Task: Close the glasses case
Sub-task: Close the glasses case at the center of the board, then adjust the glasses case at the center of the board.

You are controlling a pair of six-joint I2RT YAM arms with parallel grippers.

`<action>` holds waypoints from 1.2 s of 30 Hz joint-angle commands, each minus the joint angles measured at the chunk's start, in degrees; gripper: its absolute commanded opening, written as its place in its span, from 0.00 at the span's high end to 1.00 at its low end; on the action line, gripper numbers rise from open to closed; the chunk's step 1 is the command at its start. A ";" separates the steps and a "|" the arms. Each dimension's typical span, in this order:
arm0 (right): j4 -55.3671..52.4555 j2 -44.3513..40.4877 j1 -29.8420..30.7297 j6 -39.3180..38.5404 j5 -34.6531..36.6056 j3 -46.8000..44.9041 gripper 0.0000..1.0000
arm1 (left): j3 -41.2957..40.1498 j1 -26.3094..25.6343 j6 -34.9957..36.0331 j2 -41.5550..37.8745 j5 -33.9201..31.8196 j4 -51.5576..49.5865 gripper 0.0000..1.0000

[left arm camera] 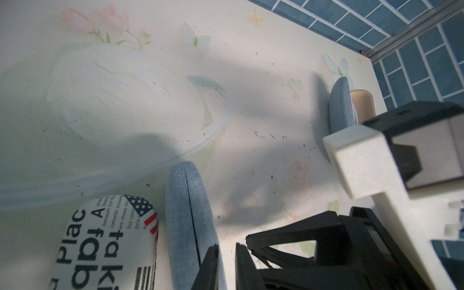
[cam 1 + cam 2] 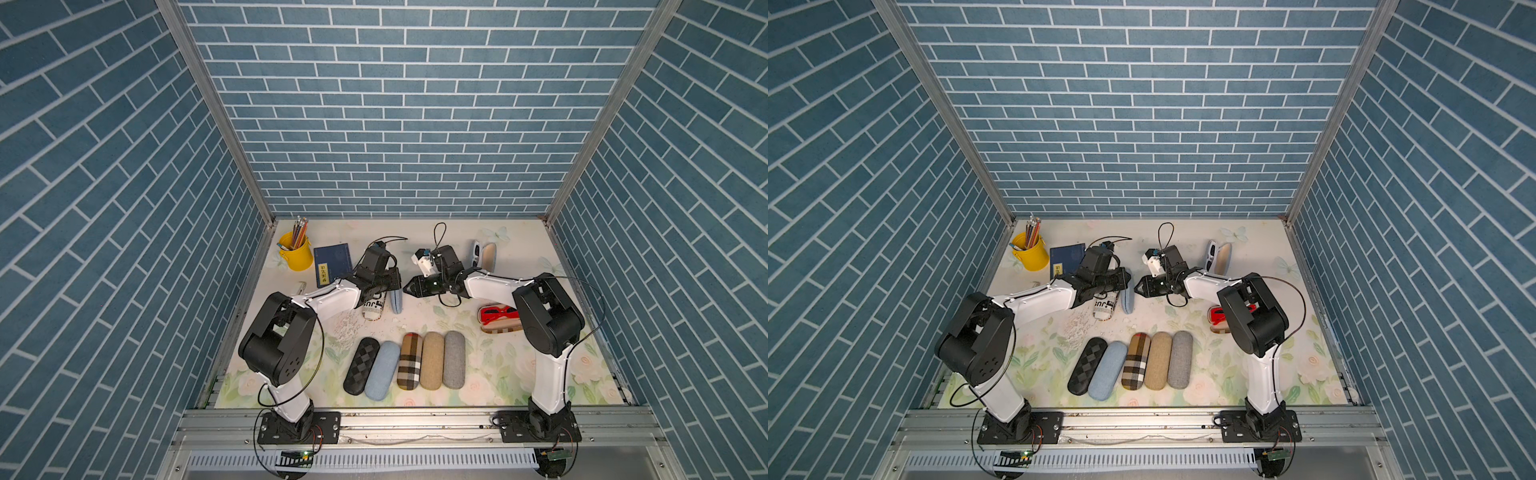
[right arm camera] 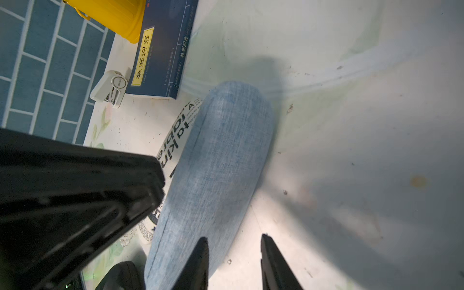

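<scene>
Floral tabletop point(image 2: 498, 365): arms stretched inward; left tool point(image 1: 227, 248), right tool point(image 3: 234, 238) at blue case point(image 2: 396, 302).

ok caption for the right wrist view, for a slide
Right pincer open at the closed light-blue glasses case, newsprint case alongside

This is a robotics lab cell dressed up as a study corner. The walls point(image 2: 407, 124) are panels printed with blue brick, joined by bare aluminium posts point(image 2: 219, 112). The bench point(image 2: 519, 374) wears a floral sheet. Along its near edge runs an aluminium rail point(image 2: 415, 424). Two arms point(image 2: 548, 374) are bolted onto that rail by black plates point(image 2: 328, 426), with loose cables and small circuit boards point(image 2: 557, 455) just in front of it. Beyond the rail sit props: a yellow pencil bucket point(image 2: 296, 253), a blue book point(image 2: 331, 264) and a row of glasses cases point(image 2: 409, 361).
</scene>
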 commanded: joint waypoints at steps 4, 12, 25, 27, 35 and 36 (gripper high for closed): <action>0.56 -2.53 -0.02 0.55 -0.53 -1.09 0.66 | 1.40 -0.44 3.39 0.82 -2.77 -6.28 0.83; 0.30 -4.81 -1.34 0.38 -0.31 -2.33 0.65 | -0.14 -0.44 4.16 0.77 -7.29 -7.89 0.84; -0.85 -5.78 -2.02 -0.94 0.08 -2.89 0.65 | -2.60 -1.72 2.36 -5.38 -11.04 -5.51 0.87; -0.49 -5.93 -2.69 -0.79 0.08 -3.43 0.65 | -0.25 -3.41 3.07 -5.73 -11.75 -7.81 0.85; 1.74 -8.96 -5.63 -0.44 -0.81 -8.46 0.59 | 6.61 -6.21 3.61 1.70 -15.79 -15.52 0.35; 1.34 -9.32 -5.77 -0.86 -0.71 -8.69 0.59 | 6.76 -6.28 3.64 1.91 -16.57 -15.97 0.31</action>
